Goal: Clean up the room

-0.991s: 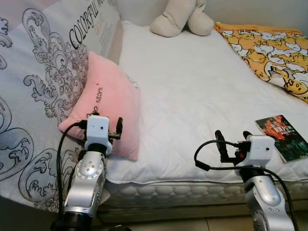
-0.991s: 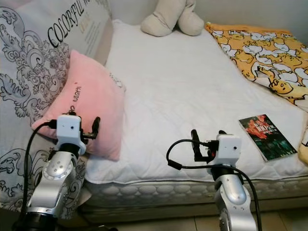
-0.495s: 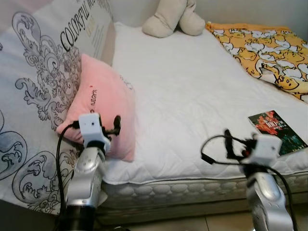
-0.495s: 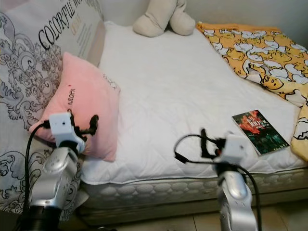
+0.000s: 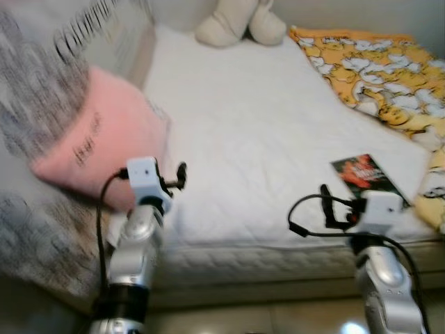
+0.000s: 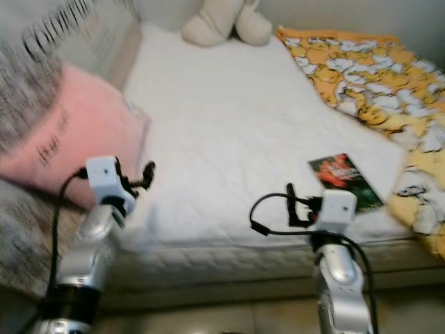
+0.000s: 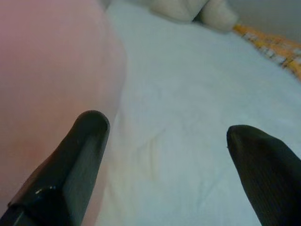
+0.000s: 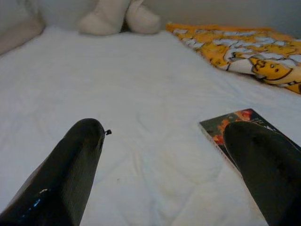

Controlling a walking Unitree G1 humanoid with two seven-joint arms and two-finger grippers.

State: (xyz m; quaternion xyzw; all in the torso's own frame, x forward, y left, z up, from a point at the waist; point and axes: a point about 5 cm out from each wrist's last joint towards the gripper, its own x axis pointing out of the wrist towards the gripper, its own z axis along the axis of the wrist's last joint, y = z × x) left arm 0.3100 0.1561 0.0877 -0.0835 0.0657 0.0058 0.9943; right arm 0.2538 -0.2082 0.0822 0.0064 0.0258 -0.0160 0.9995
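While both grippers' fingers spread empty, dark red-printed book (image 5: 367, 179) flat on white mattress (image 5: 243, 132), pink pillow (image 5: 97, 146) beside left gripper (image 7: 171, 141), right gripper (image 8: 164, 155)

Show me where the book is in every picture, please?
Left eye view: the book lies near the bed's right front edge, beyond the right gripper.
Right eye view: same spot, beside the yellow blanket.
Left wrist view: no book here; the pink pillow is close.
Right wrist view: the book lies by one black finger.
Shared landmark: the beige plush toy.

2 silver arms, white wrist boxes, black cables.
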